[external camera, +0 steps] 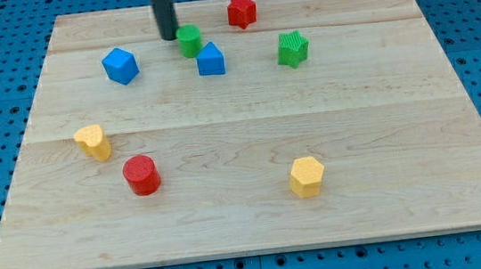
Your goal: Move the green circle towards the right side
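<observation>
The green circle is a small green cylinder near the top of the wooden board, left of centre. My tip is the lower end of a dark rod that comes down from the view's top. It stands just to the left of the green circle, very close to it or touching it. A blue triangular block sits right below and to the right of the green circle. A red star lies up and to the right of it.
A green star sits further right. A blue cube-like block lies at the left. A yellow block and a red cylinder are at lower left. A yellow hexagon is at lower centre-right.
</observation>
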You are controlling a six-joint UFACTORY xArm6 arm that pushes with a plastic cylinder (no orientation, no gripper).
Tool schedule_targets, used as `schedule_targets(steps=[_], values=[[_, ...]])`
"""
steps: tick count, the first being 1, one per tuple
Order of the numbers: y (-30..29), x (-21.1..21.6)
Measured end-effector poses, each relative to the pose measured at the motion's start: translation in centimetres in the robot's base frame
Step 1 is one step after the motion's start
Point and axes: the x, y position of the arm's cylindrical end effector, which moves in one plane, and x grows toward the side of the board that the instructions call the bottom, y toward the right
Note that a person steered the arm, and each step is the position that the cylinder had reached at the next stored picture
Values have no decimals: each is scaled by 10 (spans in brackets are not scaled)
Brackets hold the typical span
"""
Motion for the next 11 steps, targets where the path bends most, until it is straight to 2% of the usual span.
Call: schedule_targets(steps=[1, 2, 3, 7, 11], values=[[-15, 5], [10, 26], [20, 26], [196, 23], [238, 1]])
